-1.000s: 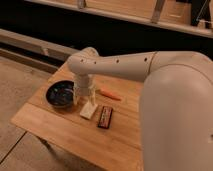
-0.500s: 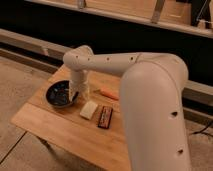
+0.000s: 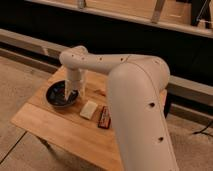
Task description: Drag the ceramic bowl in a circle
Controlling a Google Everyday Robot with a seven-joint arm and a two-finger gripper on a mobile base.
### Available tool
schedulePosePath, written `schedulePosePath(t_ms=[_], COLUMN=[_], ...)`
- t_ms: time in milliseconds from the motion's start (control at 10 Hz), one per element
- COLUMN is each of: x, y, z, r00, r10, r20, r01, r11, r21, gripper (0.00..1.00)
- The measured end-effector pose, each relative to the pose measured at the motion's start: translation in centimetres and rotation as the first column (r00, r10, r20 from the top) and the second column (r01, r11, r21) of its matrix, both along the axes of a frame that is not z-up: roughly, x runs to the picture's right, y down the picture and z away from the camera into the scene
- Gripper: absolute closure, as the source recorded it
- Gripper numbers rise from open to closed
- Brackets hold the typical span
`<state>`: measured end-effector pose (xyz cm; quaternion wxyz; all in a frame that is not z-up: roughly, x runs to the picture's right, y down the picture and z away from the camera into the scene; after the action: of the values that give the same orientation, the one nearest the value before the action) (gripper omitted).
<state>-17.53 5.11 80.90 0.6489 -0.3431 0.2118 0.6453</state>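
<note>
I see the bowl at the far left of the table, dark and glossy, sitting flat. My end effector hangs over the bowl's right side, pointing down, its two fingers apart with nothing between them. I can't tell whether a finger already touches the rim. The bowl's centre lies just left of the end effector, so I reckon the next move is a short drop to hook the right rim before dragging. A pale block lies just right of the bowl, and a small dark box is beside that. Both could be nudged by a wide circle.
</note>
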Motion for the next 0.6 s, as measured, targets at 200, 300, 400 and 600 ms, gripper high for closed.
schedulePosePath(t_ms=[200, 300, 400, 600], x=[-1.6, -1.7, -1.5, -0.4], y=[-0.5, -0.8, -1.7, -2.5], z=[1.2, 1.4, 1.9, 2.2], r00=[0.998, 0.997, 0.990, 0.978], r10=[0.055, 0.080, 0.138, 0.188], r20=[0.017, 0.010, -0.025, -0.087], r01=[-0.055, -0.080, -0.137, -0.183], r11=[0.9985, 0.9967, 0.9899, 0.9808], r21=[0.004, 0.011, 0.036, 0.069], gripper=[0.35, 0.35, 0.35, 0.35])
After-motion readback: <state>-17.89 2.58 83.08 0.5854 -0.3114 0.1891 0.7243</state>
